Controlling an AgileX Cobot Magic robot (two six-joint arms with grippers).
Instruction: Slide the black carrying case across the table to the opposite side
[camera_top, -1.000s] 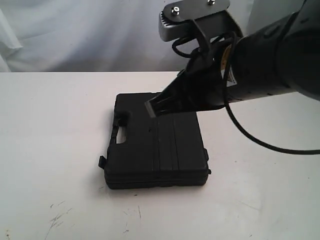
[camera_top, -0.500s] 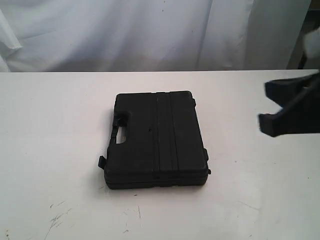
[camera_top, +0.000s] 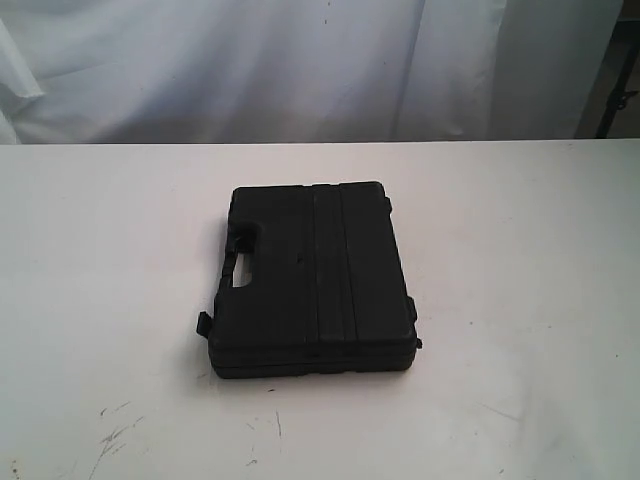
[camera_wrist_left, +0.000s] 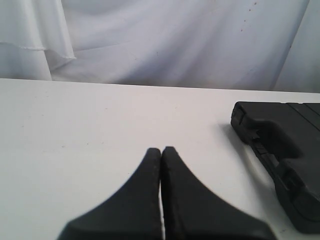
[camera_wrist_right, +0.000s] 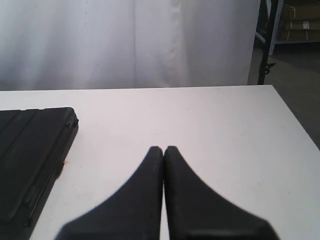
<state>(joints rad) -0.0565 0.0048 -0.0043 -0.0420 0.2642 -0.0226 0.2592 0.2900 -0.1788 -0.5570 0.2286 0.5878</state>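
The case (camera_top: 312, 280) lay flat and closed on the table (camera_top: 530, 390), ribbed lid up, with its handle slot (camera_top: 240, 272) along the edge turned toward my left arm's side. Neither arm showed in the exterior view, so both stood well clear of the case.

The left gripper (camera_wrist_left: 161, 150) had its fingers pressed together with nothing between them, hovering over bare tabletop. One corner of the case sat off to one side of it, apart, with no contact. The right gripper (camera_wrist_right: 163, 149) was pinched closed and empty in the same way, and the case's other long edge was near it but not touched.

As I read it, no push was in hand at that moment: the case rested near the middle of the table rather than against either side (which side counts as "opposite" I could not tell from these views).

The next move, in my judgement, called for bringing one closed gripper low against a long edge of the case, near that edge's middle so the case would not pivot. After that I would push level and slow.
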